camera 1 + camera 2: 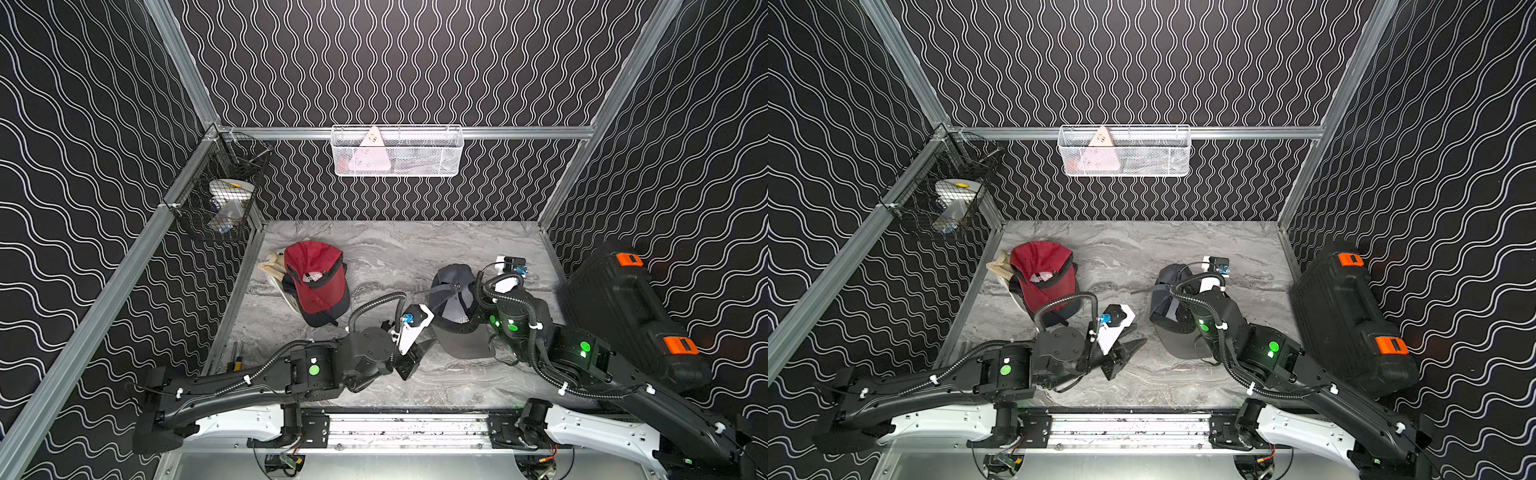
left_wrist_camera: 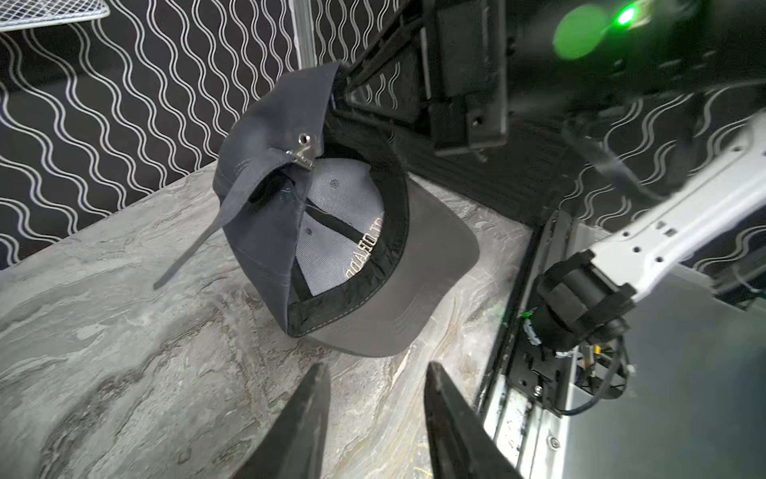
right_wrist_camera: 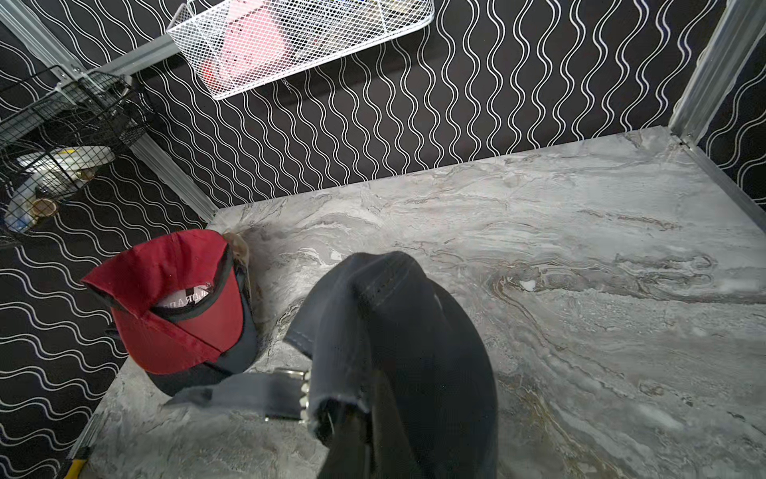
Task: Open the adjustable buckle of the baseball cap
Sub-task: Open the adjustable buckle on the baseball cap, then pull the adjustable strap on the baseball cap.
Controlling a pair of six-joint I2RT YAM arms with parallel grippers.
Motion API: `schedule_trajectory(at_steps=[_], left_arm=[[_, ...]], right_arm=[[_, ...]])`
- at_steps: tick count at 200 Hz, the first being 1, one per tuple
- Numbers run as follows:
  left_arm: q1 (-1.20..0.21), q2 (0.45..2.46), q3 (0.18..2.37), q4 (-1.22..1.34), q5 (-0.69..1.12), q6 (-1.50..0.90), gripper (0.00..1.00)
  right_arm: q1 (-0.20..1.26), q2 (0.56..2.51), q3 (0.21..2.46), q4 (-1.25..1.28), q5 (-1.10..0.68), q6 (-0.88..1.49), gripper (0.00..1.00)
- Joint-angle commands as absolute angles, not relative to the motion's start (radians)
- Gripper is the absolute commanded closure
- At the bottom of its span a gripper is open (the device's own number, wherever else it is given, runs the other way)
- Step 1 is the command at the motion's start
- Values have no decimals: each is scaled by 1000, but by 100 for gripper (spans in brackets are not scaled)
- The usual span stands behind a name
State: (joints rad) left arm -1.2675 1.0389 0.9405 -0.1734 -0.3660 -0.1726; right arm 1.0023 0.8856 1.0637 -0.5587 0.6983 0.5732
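- Cap point(image 1: 459, 336), grey-navy, is held upside down above table point(image 1: 395, 249), centre-right, w/ brim toward front edge and lining w/ lettering facing up.
- Brim is up off the marble; rear of crown is lifted and bunched.
- R gripper point(image 2: 346, 89) reaches in nearly level from the right at the cap's raised rear edge, jaws pressed together and pinching the fabric there. In R wrist view the cloth drapes over the fingers, so they're hidden.
- Buckle point(image 2: 301, 150), a small metal clasp, sits at the rear gap, up off the table. Can't tell if it's latched or released.
- Strap point(image 3: 248, 394) runs out from the buckle; its loose tail hangs free, slanting down toward the table on the side of the red cap point(image 1: 316, 278).
- L gripper point(image 2: 376, 371) is well above the table just beside the brim, jaws spread, nothing between them, not touching the cap.
- Red cap, also upside down, tops a small pile of other caps at rear-left, well apart from the grey one.
- Case point(image 1: 623, 316), black w/ orange latches, leans at the right side.
- White basket point(image 1: 397, 151) hangs on the back rail, black basket point(image 1: 220, 195) on the left rail; both hold bits too unclear to name.
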Motion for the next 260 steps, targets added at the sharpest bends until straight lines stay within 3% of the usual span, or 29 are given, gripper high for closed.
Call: schedule_trajectory(at_steps=[1,25,118,260], left_arm=[[-1268,1067,945,-105,-463,-123,48],[-1269,1116,962,-72,-507,-99,42],[-1265,1228,954,152,-656,12,43],[-1161,1290,944,233,-574,-21,47]], right_arm=[[1003,889,1078,-583,691,616,100],[1003,883,1079,-583,659,632,100],[1003,870,1077,-574,597,653,100],[1004,880,1075,-534,558,653,100]])
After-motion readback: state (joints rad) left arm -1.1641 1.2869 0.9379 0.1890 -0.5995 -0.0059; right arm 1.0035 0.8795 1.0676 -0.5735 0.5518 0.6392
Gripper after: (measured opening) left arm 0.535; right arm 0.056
